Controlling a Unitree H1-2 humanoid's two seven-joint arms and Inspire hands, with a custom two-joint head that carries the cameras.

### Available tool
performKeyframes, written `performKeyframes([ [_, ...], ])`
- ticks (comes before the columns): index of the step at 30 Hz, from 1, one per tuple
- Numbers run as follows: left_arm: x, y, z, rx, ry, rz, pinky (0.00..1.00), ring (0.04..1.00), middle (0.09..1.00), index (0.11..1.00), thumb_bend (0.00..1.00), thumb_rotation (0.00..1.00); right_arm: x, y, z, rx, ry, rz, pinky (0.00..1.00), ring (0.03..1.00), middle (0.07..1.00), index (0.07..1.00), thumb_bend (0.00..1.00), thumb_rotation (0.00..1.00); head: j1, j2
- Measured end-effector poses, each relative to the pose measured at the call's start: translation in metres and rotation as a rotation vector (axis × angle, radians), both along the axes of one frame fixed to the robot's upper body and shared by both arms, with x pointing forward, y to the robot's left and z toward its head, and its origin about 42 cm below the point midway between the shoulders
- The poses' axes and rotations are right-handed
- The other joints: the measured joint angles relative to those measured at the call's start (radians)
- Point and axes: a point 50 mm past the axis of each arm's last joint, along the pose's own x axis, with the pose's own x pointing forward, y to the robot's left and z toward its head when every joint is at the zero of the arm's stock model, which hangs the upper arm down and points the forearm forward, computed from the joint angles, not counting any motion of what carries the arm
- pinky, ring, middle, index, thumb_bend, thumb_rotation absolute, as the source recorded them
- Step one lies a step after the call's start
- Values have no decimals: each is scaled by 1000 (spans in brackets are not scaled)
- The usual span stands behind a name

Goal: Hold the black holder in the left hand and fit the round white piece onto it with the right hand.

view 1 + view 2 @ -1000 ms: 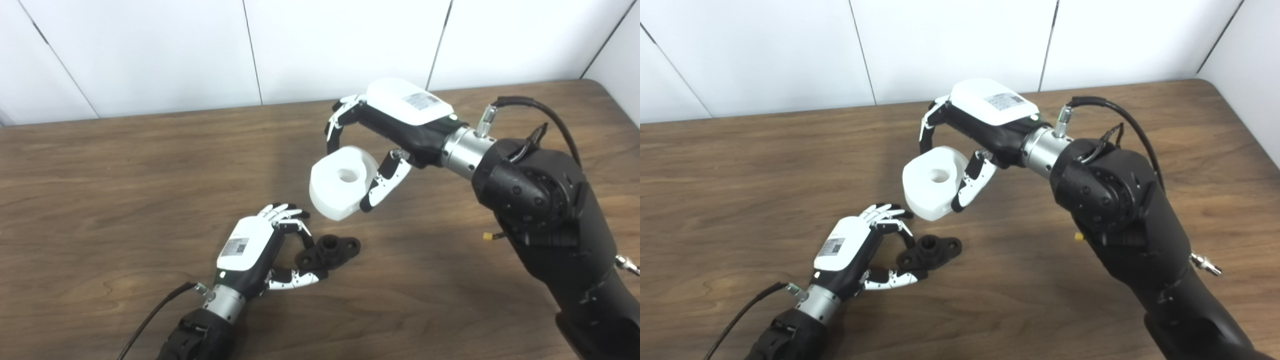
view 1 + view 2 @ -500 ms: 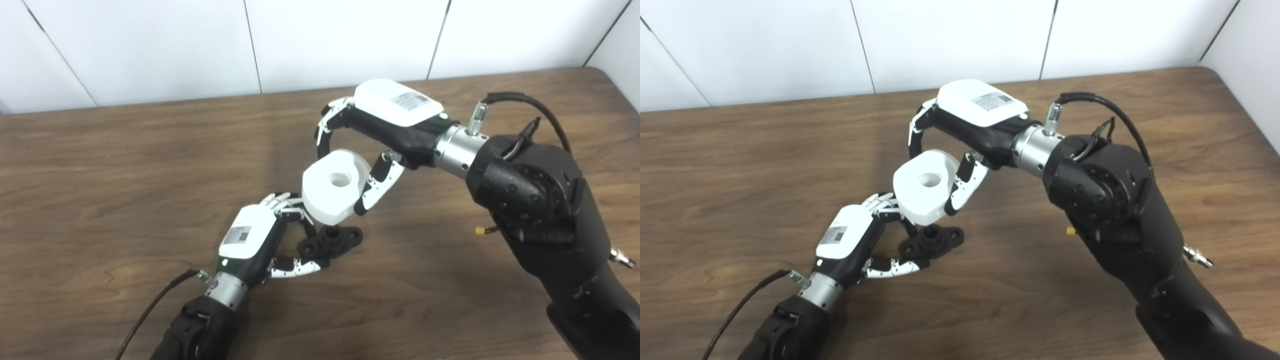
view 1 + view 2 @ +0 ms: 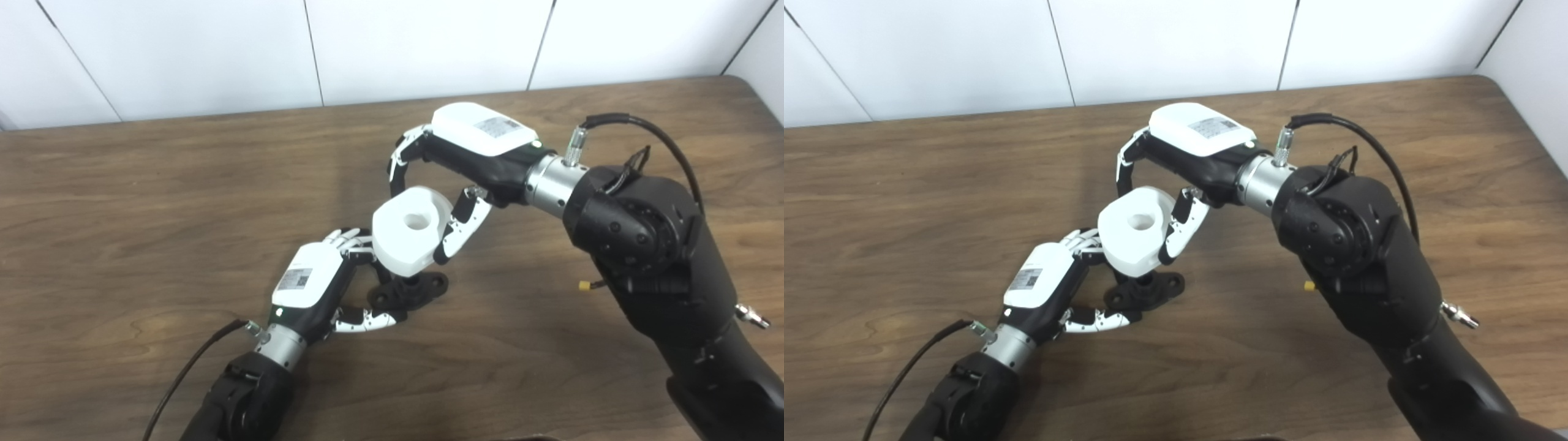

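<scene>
Left eye view. Item one: my left hand (image 3: 309,285), fingers (image 3: 367,320) curling around one end of the black holder (image 3: 409,291), which is lying on the worktop (image 3: 122,208) or just off it; I cannot tell which. The holder's flange is showing at the near side, its central stub pointing up under the white piece. Item two: my right hand (image 3: 465,165), fingers (image 3: 456,229) closing on the round white piece (image 3: 407,236) from both sides, carrying it tilted, bore facing up toward the camera. The piece is hanging directly above the holder, lower edge touching or nearly touching the stub.

Right eye view. Same entries: left hand (image 3: 1041,288) gripping the black holder (image 3: 1145,291); right hand (image 3: 1188,147) clamping the round white piece (image 3: 1136,236) over it. Here the stub is disappearing beneath the piece's lower rim; whether it is entering the bore I cannot tell.

Status, as I am judging it: both grasps are done and the piece is brought over the holder. Left to do: levelling the tilted piece, lining bore with stub, and pressing down until seated.
</scene>
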Motion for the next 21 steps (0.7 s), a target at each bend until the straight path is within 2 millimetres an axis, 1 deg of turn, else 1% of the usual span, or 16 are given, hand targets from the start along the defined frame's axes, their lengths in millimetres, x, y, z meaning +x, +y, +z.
performKeyframes([
  [12,0,0,0,0,1,1,923,897,815,488,518,47,2,3,-5,1,24,5,750,880,755,482,526,136,-3,5],
  [13,0,0,0,0,1,0,921,896,815,488,518,47,2,3,-6,-1,26,7,753,880,755,482,526,136,-8,12],
  [20,0,0,1,1,2,1,917,895,813,488,518,47,1,4,-7,-2,34,16,742,869,752,482,526,135,-8,12],
  [21,0,0,1,2,1,1,916,895,813,488,518,47,1,5,-7,-2,36,17,742,869,752,482,526,135,-14,20],
])
